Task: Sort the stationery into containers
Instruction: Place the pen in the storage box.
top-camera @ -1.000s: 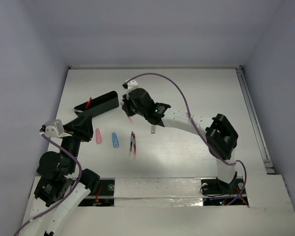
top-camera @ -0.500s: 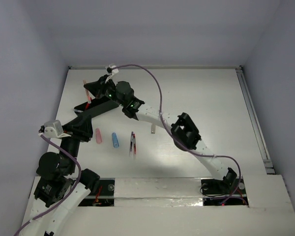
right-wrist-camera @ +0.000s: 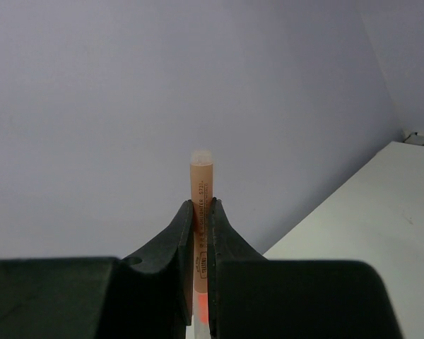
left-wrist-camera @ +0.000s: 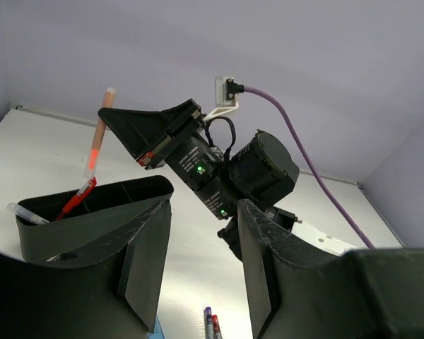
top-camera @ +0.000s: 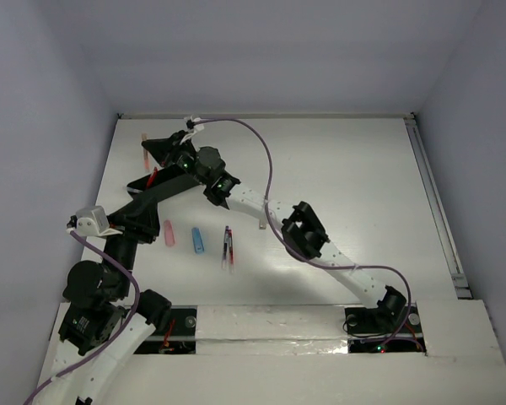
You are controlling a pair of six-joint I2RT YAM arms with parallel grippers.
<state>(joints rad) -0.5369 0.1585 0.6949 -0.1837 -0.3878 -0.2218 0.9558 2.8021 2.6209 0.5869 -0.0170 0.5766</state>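
Observation:
My right gripper (top-camera: pixel 158 152) is shut on an orange highlighter pen (right-wrist-camera: pixel 201 176), which hangs upright just above the far left end of the long black container (top-camera: pixel 175 179). A red pen (left-wrist-camera: pixel 76 199) and a clear pen (left-wrist-camera: pixel 25 212) stick out of that container (left-wrist-camera: pixel 92 215). My left gripper (left-wrist-camera: pixel 205 212) is open and holds nothing. It sits high beside the container's near side, and bare table shows between its fingers (left-wrist-camera: pixel 145 261). On the table lie a pink capsule (top-camera: pixel 169 234), a blue capsule (top-camera: pixel 197 240) and two dark pens (top-camera: pixel 228 246).
A small beige piece (top-camera: pixel 261 221) lies right of the pens, under the right arm's long reach. That arm (top-camera: pixel 304 232) crosses the table diagonally from its base at the bottom right. Walls close the table at the back and left; a rail (top-camera: pixel 434 202) runs along the right edge.
The right arm swung left from the table's middle to above the container's far end, carrying the orange pen. The left jaws widened slightly; the left arm stayed put.

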